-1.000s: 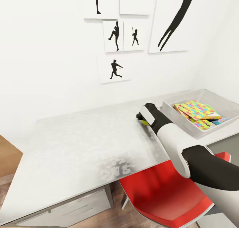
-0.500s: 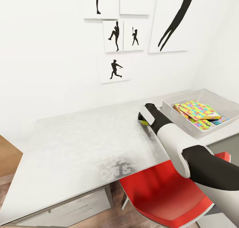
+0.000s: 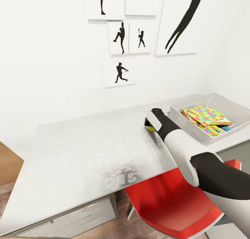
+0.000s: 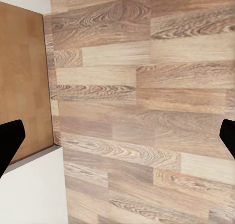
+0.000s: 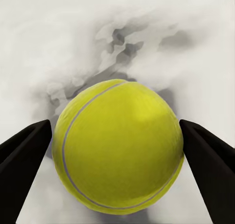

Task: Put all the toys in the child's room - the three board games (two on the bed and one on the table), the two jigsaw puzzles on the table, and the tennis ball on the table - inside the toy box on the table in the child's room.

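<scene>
Right wrist view: the tennis ball (image 5: 119, 146) sits on the desk (image 5: 58, 38) between the right hand's (image 5: 117, 160) closed fingers; light, round, apt to roll, so I pinch its widest middle

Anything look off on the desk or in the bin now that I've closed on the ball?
Nothing is damaged or spilled. The puzzles lie tilted and overlapping in the toy box, not flat, with a blue box partly under them. The tennis ball sits on the table between the right gripper fingers.
</scene>
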Robot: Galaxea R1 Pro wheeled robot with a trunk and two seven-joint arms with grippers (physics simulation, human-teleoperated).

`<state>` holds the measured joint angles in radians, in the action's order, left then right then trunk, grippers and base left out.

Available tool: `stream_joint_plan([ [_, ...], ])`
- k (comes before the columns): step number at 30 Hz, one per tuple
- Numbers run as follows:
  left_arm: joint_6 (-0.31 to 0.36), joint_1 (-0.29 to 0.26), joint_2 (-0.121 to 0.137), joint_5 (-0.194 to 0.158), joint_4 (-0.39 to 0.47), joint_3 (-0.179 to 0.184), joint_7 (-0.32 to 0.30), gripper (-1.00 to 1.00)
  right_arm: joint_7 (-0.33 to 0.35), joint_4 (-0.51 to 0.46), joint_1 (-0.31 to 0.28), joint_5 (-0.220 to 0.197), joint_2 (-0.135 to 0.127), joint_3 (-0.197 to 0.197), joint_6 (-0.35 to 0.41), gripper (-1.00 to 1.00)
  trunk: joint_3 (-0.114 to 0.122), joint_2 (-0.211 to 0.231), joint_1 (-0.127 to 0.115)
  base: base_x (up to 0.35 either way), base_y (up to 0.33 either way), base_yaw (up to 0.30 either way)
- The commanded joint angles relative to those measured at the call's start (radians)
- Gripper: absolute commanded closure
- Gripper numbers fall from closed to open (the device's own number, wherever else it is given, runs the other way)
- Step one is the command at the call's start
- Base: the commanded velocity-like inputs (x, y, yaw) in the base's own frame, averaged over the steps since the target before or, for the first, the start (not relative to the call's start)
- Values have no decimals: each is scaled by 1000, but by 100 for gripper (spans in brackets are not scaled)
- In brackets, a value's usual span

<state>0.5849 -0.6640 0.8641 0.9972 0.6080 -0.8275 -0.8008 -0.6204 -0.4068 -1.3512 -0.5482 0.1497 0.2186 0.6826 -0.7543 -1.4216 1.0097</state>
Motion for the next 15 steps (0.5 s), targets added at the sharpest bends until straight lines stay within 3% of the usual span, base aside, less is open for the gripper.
stream_joint_plan([
  [1,4,-2,0,6,1,-4,-7,-100,-8,-1,-1,-21,-1,7,2,100,-1,0,0,0,0,0],
  [15,4,-1,-1,6,1,-4,-7,-100,-7,0,0,-22,-1,7,5,100,-1,0,0,0,0,0],
])
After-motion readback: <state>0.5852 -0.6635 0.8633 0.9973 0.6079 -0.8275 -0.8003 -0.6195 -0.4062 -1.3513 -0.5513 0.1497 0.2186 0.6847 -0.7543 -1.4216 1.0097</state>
